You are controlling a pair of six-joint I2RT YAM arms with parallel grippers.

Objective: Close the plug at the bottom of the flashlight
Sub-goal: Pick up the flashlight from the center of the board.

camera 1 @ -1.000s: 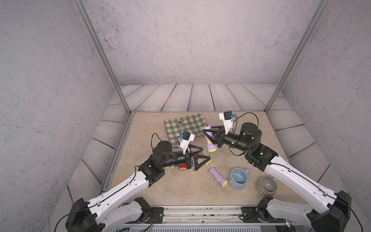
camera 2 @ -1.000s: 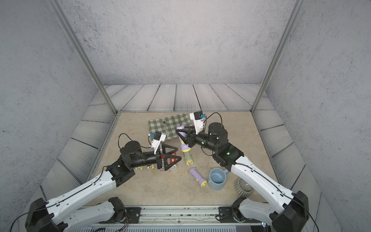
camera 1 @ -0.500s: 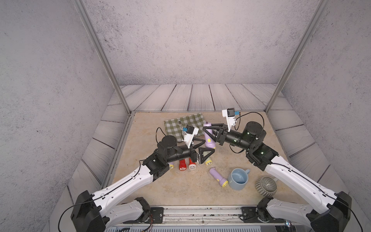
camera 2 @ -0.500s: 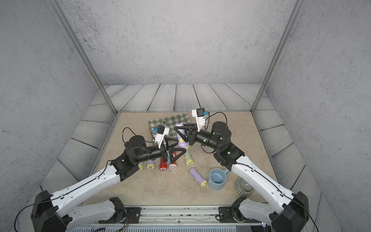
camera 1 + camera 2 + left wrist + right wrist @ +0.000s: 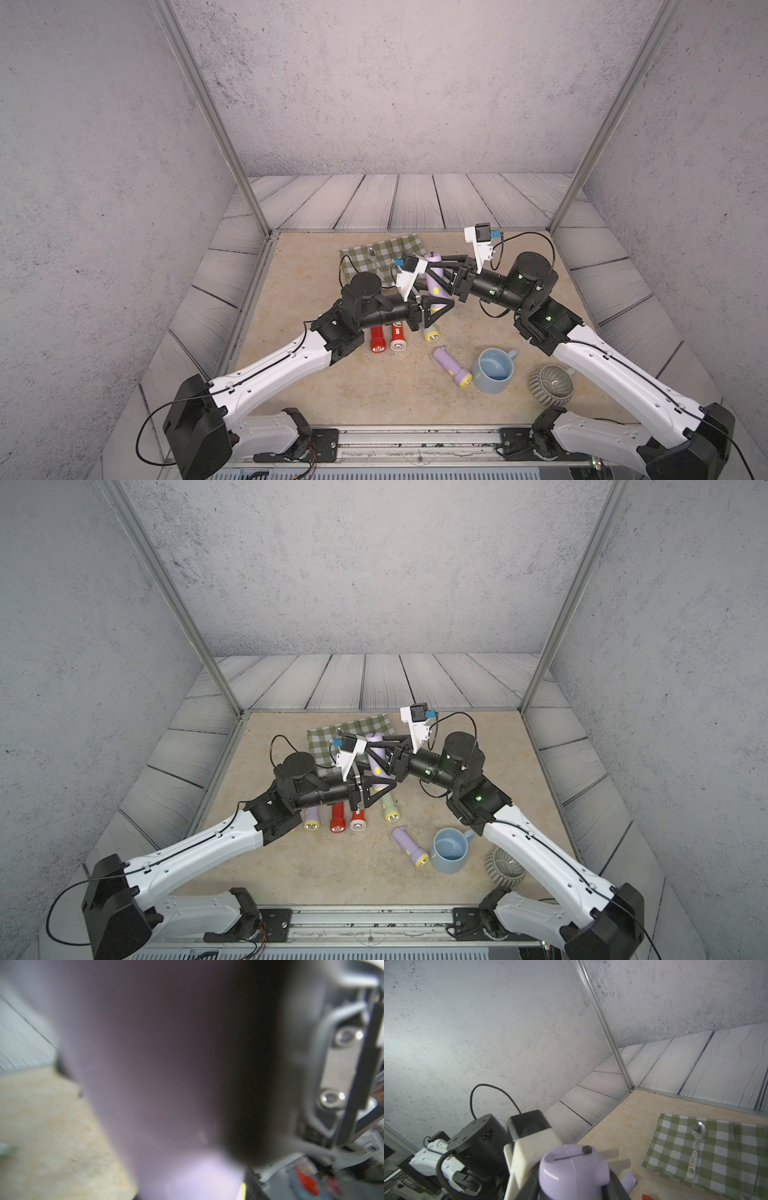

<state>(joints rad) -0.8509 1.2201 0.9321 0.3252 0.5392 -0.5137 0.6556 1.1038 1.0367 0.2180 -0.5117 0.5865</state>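
Two grips — left gripper [image 5: 439, 306], right gripper [image 5: 429, 272] — on flashlight [image 5: 435, 279] (purple).

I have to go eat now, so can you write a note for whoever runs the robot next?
Right gripper: shut on the purple flashlight, tilted, bottom end up.
Left gripper: shut on its lower end.
Done: flashlight picked up, both grippers on it.
A small dark plug seems to stick out at the top end, so it looks not closed yet.
Left to do: fold it in.
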